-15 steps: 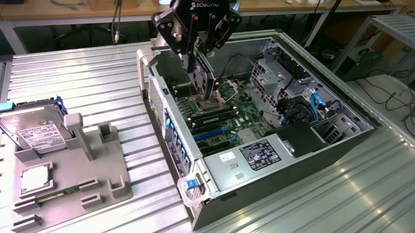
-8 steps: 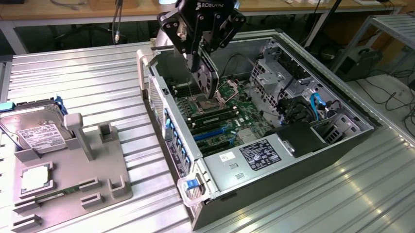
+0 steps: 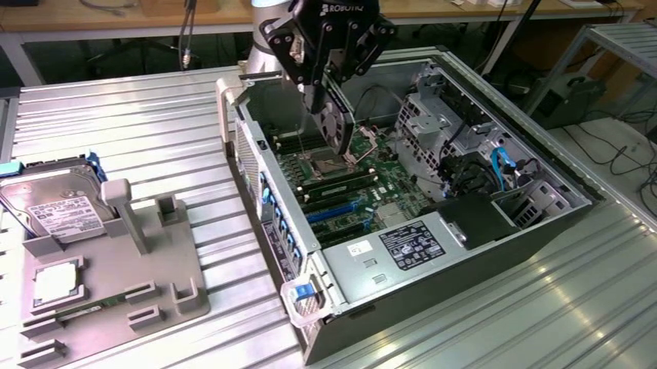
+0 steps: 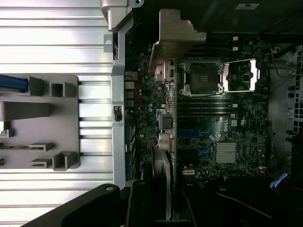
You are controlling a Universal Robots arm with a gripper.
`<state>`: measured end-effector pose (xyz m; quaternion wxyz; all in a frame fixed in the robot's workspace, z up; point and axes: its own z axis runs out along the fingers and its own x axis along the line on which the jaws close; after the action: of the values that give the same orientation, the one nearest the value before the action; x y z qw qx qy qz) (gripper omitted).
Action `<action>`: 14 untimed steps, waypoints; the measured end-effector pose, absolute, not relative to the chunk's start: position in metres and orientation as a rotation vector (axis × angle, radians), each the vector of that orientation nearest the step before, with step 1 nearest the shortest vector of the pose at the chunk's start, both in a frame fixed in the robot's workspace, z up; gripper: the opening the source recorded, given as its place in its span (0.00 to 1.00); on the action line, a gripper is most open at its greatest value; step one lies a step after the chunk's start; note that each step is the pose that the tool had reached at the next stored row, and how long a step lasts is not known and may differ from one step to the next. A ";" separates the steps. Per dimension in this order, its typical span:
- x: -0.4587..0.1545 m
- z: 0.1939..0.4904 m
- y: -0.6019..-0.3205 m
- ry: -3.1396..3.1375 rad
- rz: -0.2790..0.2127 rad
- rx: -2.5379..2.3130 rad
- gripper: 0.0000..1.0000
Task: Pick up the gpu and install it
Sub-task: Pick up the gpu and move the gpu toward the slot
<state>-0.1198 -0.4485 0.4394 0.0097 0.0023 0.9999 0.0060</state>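
Observation:
My gripper [image 3: 322,83] hangs over the open computer case [image 3: 467,265], shut on the gpu [image 3: 335,123]. The dark card hangs on edge from the fingers, its lower end well above the motherboard [image 3: 355,188] near the processor socket [image 3: 331,163]. In the wrist view the gpu [image 4: 169,137] shows edge-on, with its pale metal bracket [image 4: 176,35] sticking out by the case's back wall, over the board beside the socket [image 4: 203,78]. Blue expansion slots [image 4: 191,134] lie on the board close to the card's edge.
A grey parts fixture [image 3: 154,269] stands on the ribbed metal table [image 3: 123,123] at the exterior view's left. It carries a silver hard drive [image 3: 57,204] and a square processor chip [image 3: 57,280]. Inside the case are a black shroud [image 3: 478,219] and blue cables [image 3: 503,165].

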 end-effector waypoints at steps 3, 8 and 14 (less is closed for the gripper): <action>-0.119 0.439 -0.448 3.122 0.019 0.007 0.27; -0.116 0.439 -0.448 3.122 0.019 0.007 0.27; -0.113 0.439 -0.448 3.122 0.019 0.007 0.27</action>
<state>-0.1127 -0.4484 0.4392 0.0097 0.0023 0.9999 0.0060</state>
